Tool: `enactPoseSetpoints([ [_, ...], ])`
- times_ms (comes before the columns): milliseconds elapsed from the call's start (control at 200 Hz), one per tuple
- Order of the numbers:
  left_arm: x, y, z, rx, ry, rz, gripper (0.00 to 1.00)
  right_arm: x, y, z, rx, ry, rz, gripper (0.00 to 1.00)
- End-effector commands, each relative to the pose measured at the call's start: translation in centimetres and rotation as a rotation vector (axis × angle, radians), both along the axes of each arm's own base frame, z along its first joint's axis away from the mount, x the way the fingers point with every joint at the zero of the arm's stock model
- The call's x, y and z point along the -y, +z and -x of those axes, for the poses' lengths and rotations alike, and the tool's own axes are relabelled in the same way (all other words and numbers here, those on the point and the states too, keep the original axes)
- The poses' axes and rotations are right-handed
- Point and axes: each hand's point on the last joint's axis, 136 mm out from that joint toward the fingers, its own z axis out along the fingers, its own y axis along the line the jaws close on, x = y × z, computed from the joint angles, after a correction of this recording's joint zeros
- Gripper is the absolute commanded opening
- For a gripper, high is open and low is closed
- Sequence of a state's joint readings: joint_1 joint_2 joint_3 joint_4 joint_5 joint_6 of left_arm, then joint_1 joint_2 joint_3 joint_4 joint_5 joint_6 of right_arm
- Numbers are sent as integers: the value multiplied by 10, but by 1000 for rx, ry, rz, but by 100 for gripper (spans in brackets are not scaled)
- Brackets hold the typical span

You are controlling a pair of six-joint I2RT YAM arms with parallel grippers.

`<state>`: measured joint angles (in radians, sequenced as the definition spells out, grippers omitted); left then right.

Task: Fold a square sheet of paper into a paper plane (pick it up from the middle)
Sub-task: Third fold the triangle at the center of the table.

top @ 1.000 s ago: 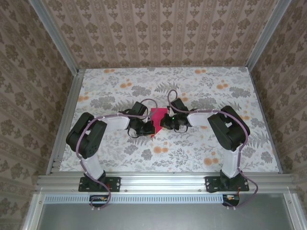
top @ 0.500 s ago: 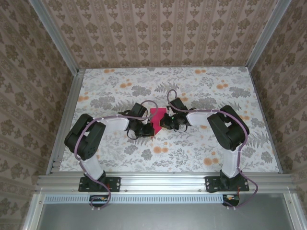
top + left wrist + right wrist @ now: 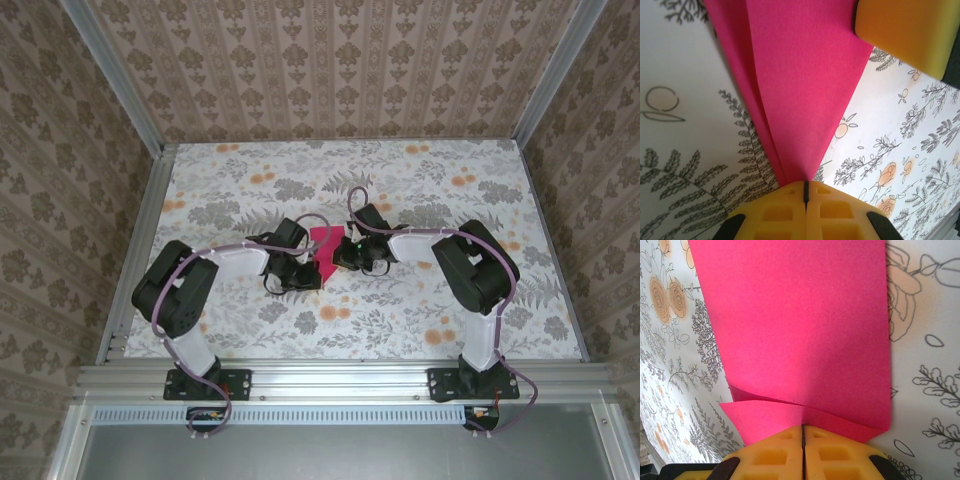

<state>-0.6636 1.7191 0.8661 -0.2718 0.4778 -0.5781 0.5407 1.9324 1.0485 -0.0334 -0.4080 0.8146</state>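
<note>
The magenta-pink sheet of paper [image 3: 323, 250] lies folded on the flowered table between the two grippers. In the left wrist view the paper [image 3: 805, 85] narrows in layers to a point. That point sits pinched in my shut left gripper [image 3: 805, 184]. My right gripper [image 3: 803, 427] is shut on the right side edge, where the paper [image 3: 795, 330] shows an overlapping flap. A yellow fingertip [image 3: 905, 30] of the right gripper shows at the top right of the left wrist view. From above, the left gripper [image 3: 310, 272] and right gripper [image 3: 339, 252] face each other across the paper.
The flowered tabletop [image 3: 420, 190] stretches wide behind and to both sides of the arms. Patterned walls and aluminium rails [image 3: 150, 230] frame it. The two arms' elbows [image 3: 175, 295] [image 3: 480, 265] stand near the front corners.
The left arm's elbow has sunk toward the near left. The visible pink strip between the grippers is about as long as before. Both grips have held.
</note>
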Motion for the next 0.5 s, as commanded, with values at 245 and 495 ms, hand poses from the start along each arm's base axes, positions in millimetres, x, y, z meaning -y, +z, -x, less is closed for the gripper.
enactPoseSetpoints([
  [245, -36, -17, 47, -135, -42, -177, 1, 29, -32, 5, -66, -70, 147, 10],
  [495, -22, 37, -1, 45, 33, -83, 13, 7, 46, -12, 93, -32, -7, 21],
])
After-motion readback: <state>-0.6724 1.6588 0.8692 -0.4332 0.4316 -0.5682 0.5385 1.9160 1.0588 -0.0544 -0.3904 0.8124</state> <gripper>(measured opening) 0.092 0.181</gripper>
